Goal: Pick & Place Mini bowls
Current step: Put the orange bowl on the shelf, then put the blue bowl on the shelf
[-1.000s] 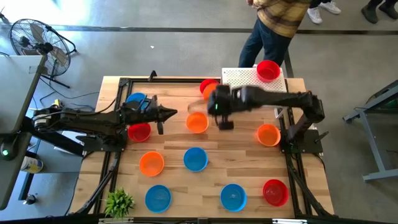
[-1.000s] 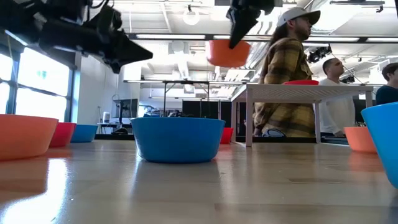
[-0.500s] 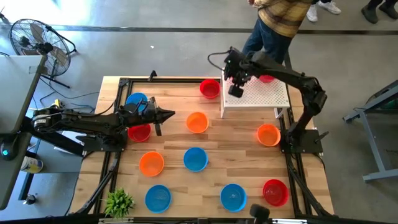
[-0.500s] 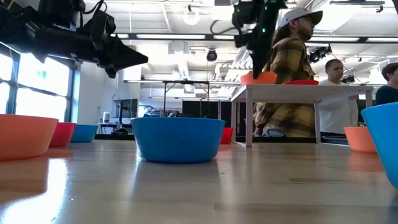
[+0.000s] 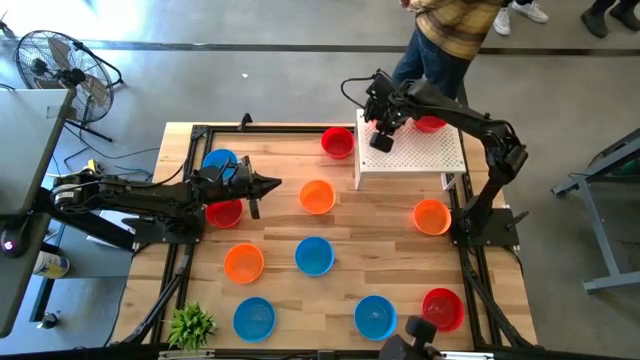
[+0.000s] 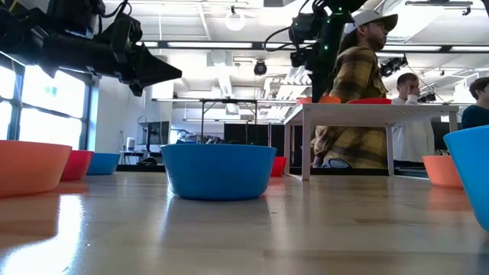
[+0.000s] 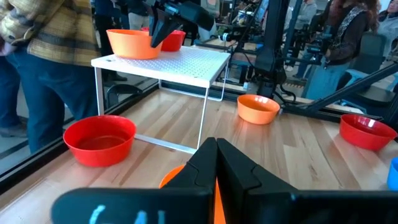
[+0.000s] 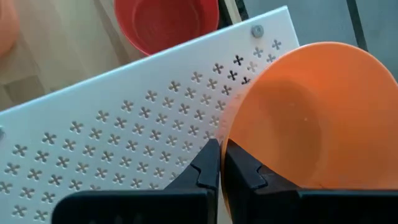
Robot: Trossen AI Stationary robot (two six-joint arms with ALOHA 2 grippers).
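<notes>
The right hand (image 5: pixel 381 138) is stretched far from its base to the far left corner of the white perforated stand (image 5: pixel 425 152), its arm bent in a long reach over the bench (image 5: pixel 280 235). Its fingers (image 8: pixel 208 169) are pressed narrowly together on the rim of an orange mini bowl (image 8: pixel 314 118), which sits on the stand's top near that corner (in the left wrist view the same bowl (image 7: pixel 133 43) rests flat on the white surface). A red mini bowl (image 5: pixel 432 121) lies farther along the stand, partly hidden under the arm.

The left hand (image 5: pixel 262 185) hangs above the bench on the left side, arm extended level toward the middle, fingers (image 7: pixel 214 163) closed to a point with nothing between them. A blue bowl (image 5: pixel 219 161) and a red bowl (image 5: pixel 224 213) lie partly under it.

The other mini bowls are spread over the bench: a red one (image 5: pixel 337 142) just beside the stand, an orange one (image 5: pixel 317 196) at centre, another orange (image 5: pixel 432 216) near the right arm's base, an orange (image 5: pixel 243 262) and a blue (image 5: pixel 314 255) in the middle row, then blue (image 5: pixel 254 318), blue (image 5: pixel 375 315) and red (image 5: pixel 442 308) along the near edge.

No writing can be read anywhere. A person in a plaid shirt (image 5: pixel 450 25) stands behind the stand.
</notes>
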